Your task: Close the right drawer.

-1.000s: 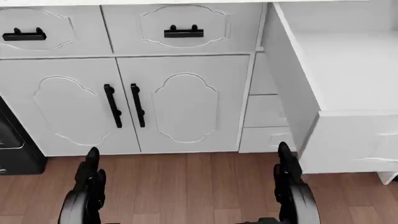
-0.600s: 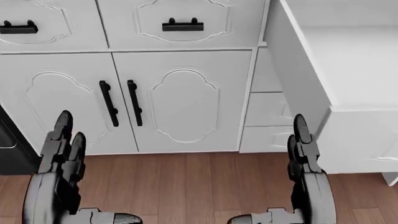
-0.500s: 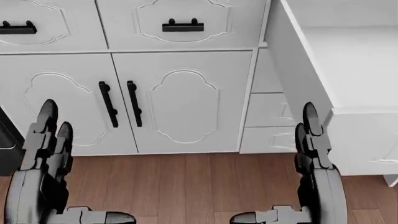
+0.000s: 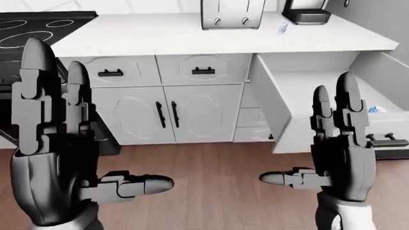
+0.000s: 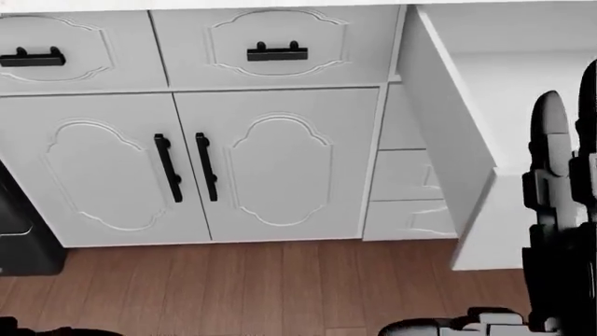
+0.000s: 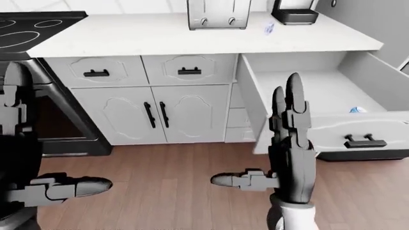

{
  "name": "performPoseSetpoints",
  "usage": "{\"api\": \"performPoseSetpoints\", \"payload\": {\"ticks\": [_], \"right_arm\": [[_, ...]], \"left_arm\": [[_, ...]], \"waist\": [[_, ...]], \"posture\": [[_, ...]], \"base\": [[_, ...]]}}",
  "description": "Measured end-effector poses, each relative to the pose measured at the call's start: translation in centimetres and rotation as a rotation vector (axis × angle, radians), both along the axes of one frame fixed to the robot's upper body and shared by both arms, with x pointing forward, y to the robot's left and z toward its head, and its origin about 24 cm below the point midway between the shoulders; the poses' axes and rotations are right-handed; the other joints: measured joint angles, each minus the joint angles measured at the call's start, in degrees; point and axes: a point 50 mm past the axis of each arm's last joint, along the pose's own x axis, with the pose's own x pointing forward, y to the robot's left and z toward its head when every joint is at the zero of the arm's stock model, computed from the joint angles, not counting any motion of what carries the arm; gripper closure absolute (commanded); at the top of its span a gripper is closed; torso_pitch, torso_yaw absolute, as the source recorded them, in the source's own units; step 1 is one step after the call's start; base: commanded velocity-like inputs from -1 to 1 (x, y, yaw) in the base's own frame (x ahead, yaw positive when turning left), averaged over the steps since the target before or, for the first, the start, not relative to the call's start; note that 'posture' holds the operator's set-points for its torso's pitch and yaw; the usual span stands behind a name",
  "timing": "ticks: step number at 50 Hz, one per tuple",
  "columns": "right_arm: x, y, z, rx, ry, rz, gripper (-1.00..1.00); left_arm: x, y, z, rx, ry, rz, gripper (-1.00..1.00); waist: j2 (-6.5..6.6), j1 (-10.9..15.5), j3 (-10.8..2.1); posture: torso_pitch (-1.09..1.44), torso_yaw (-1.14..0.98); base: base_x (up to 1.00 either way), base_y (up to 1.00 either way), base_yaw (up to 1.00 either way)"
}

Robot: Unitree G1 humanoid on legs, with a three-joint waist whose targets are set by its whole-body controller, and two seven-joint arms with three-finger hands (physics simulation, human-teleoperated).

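Below the white countertop, the wide white drawer with a black bar handle stands fully pulled out; my dark right hand, fingers spread and empty, hasn't touched it.

toaster on white counter

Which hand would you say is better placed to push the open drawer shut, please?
The right hand, probably: it is raised, open, beside the pulled-out right drawer near its black handle. The left hand is up by the stove, across the cabinets.
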Motion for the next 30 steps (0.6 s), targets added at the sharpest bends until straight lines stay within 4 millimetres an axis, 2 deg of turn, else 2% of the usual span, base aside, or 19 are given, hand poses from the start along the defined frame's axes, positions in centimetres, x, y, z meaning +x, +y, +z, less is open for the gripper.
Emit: {"api": "performPoseSetpoints", "payload": {"ticks": [8, 18, 23, 30], "right_arm": [[-3.2, 1.3, 3.7, -0.031, -0.133, 0.05, -1.0], [-2.5, 1.2, 2.8, -0.041, -0.1, 0.048, -1.0], [-2.3, 1.3, 2.3, -0.043, -0.095, 0.043, -1.0], [-3.2, 1.2, 3.8, -0.051, -0.138, -0.013, -1.0]], "left_arm": [[-0.6, 0.0, 0.5, -0.01, -0.046, -0.007, -1.0], [-0.9, 0.5, 1.0, 0.009, -0.062, 0.003, -1.0], [-1.5, 0.4, 1.2, 0.004, -0.069, -0.069, -1.0], [-2.5, -0.4, 0.8, 0.002, -0.111, -0.137, -1.0]], "waist": [[0.15, 0.06, -0.11], [0.56, -0.07, 0.13], [0.81, -0.05, 0.14], [0.91, 0.31, -0.12]], "posture": [[0.0, 0.0], [0.0, 0.0], [0.0, 0.0], [0.0, 0.0]], "base": [[0.0, 0.0, 0.0], [0.0, 0.0, 0.0], [0.0, 0.0, 0.0], [0.0, 0.0, 0.0]]}}
